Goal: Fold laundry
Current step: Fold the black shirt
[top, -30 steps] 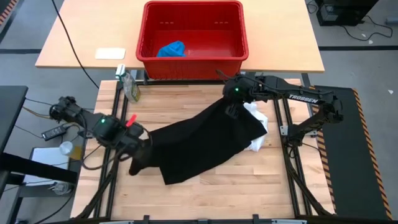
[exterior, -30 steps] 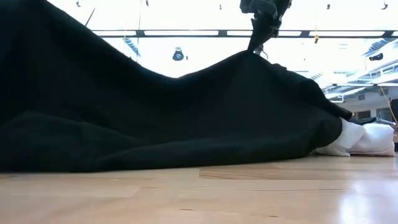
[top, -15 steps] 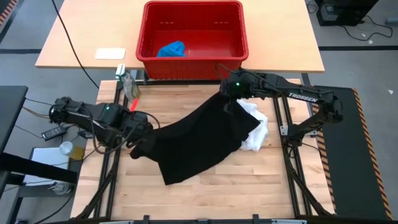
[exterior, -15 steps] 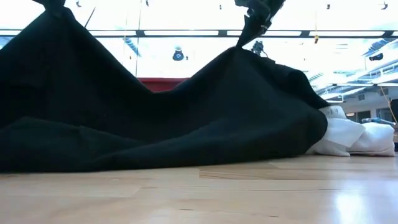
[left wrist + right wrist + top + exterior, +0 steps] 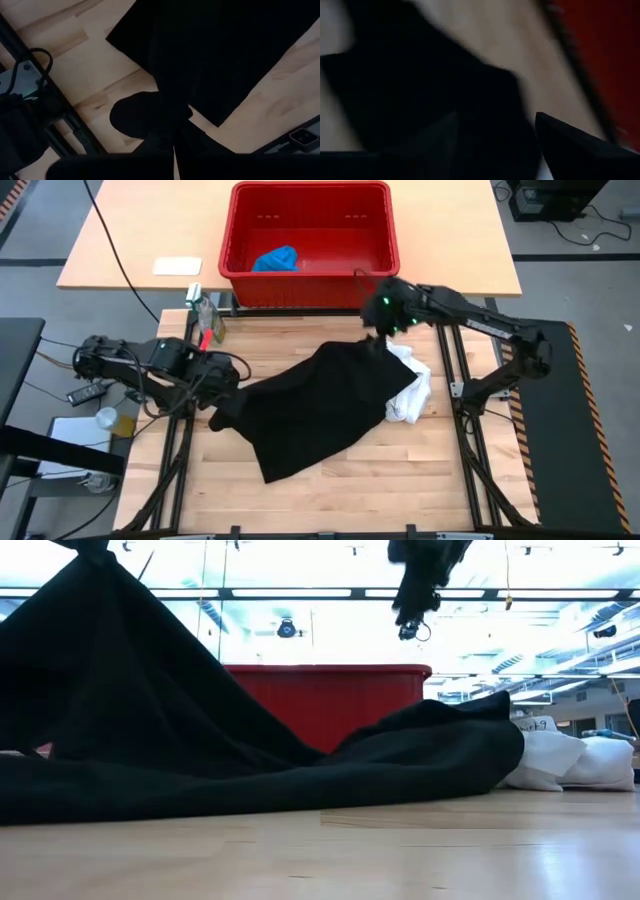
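The large black garment [image 5: 320, 405] lies spread across the middle of the table. Its left end rises to my left gripper [image 5: 222, 390], which is shut on it. Its right part rests against the white garment [image 5: 410, 390], which lies bunched on the table at the right. My right gripper [image 5: 378, 332] hangs open above the black garment's far right corner and touches nothing; the right wrist view shows its fingers apart over the black cloth [image 5: 420, 90]. The blue garment [image 5: 275, 258] lies in the red basket [image 5: 385, 265]. My left gripper pinches a bunched part of the black garment's left end [image 5: 170, 122] between its two shut fingers, coming from above and pointing steeply down. That end is lifted and slopes down from the fingers [image 5: 90, 600]. The rest of the garment lies on the table.
The red basket stands on a second table beyond the far edge. A small bottle [image 5: 207, 315] stands at the far left corner. Black frame rails [image 5: 455, 395] run along both sides. Bare wood [image 5: 400, 480] lies along the near edge.
My right gripper has opened and let go of the black garment's far right part, which has dropped from a raised peak onto the table. The gripper has barely moved from its place. My left gripper has moved toward the far edge, keeping the left end lifted.
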